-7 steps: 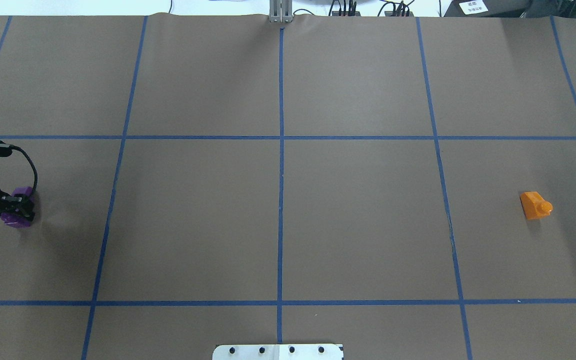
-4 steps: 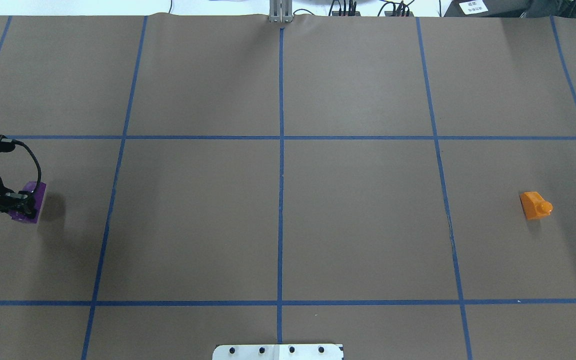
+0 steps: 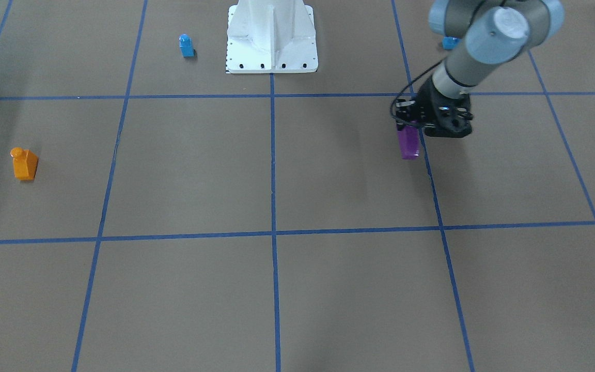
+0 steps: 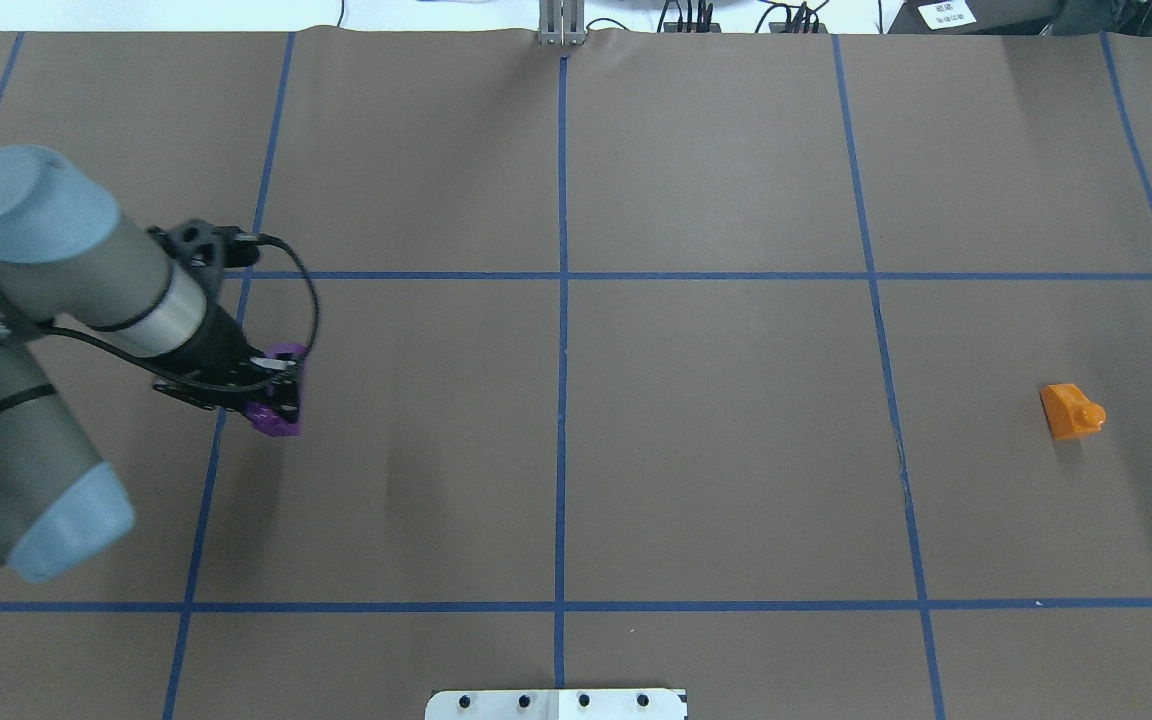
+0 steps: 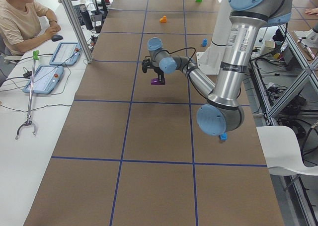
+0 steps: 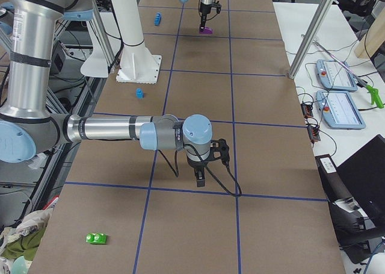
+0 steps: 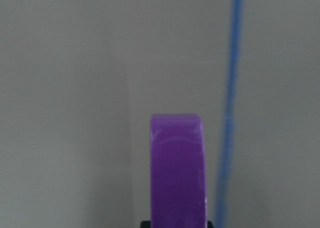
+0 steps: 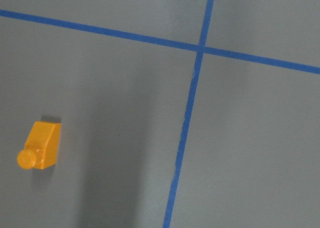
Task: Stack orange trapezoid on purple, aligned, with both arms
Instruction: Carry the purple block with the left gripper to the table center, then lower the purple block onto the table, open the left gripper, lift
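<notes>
**A:** L claw state?
**B:** Left gripper (image 4: pixel 276 388) is clamped on the small glossy purple plastic block (image 4: pixel 278 422). In the wrist cam the block sticks out past the fingertips, with a blue tape line (image 7: pixel 231 87) just beside it.
**A:** Block count?
**B:** 1 purple, 1 orange, 2 blue, 1 green. The small glossy orange plastic trapezoid block (image 4: pixel 1069 411) sits on the brown paper table cover (image 4: pixel 716 450). It's on the robot's R side, middle row of the tape grid, well apart from the purple one.
**A:** R claw?
**B:** Right gripper (image 6: pixel 200 179) shows only in the side cam, pointing down over the paper. Open or closed: can't tell. Its wrist cam sees the orange block at lower left.
**A:** The others?
**B:** Small blue block (image 3: pixel 186 45) is near the white robot base (image 3: pixel 271 36). Second blue block (image 3: pixel 451 43) is half hidden behind the left arm (image 3: pixel 483 41). Green block (image 6: pixel 96 238) is at the R end of the table, near the robot-side edge. Arms: 2. Also 1 operator (image 5: pixel 20 17) seated at the side bench.
</notes>
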Available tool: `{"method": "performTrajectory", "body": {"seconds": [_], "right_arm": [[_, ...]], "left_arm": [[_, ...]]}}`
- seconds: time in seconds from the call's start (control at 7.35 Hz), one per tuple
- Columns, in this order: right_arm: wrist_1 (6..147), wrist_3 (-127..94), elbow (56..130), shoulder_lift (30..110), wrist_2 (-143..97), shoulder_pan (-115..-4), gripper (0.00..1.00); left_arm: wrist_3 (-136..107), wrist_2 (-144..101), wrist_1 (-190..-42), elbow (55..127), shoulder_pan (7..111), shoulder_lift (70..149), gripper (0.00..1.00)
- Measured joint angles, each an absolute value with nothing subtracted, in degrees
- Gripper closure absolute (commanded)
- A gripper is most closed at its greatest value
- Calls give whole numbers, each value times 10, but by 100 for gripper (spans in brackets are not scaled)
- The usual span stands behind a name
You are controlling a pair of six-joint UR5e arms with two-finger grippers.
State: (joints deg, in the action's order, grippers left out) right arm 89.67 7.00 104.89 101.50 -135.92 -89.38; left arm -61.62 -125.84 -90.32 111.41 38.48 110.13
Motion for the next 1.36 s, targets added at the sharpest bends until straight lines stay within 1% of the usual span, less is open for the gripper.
{"method": "performTrajectory", "body": {"seconds": [0.14, 0.27, 0.54, 0.68, 0.82, 1.36], "right_arm": [[897, 70, 1049, 1015, -1359, -894, 0], [897, 70, 1049, 1015, -1359, -894, 0], [896, 69, 1048, 1016, -1360, -894, 0], [897, 69, 1048, 1016, -1360, -894, 0], [897, 69, 1047, 1017, -1360, -894, 0], [897, 69, 1047, 1017, -1361, -894, 0]], "left_arm": [[-642, -1215, -862, 1092, 335, 1179, 100], [-653, -1179, -836, 1046, 301, 1252, 100], [-655, -1152, -824, 916, 276, 1373, 100], [-654, -1145, -832, 872, 274, 1404, 100], [-653, -1140, -844, 844, 273, 1418, 100], [-663, -1136, -880, 794, 272, 1432, 100]]}}
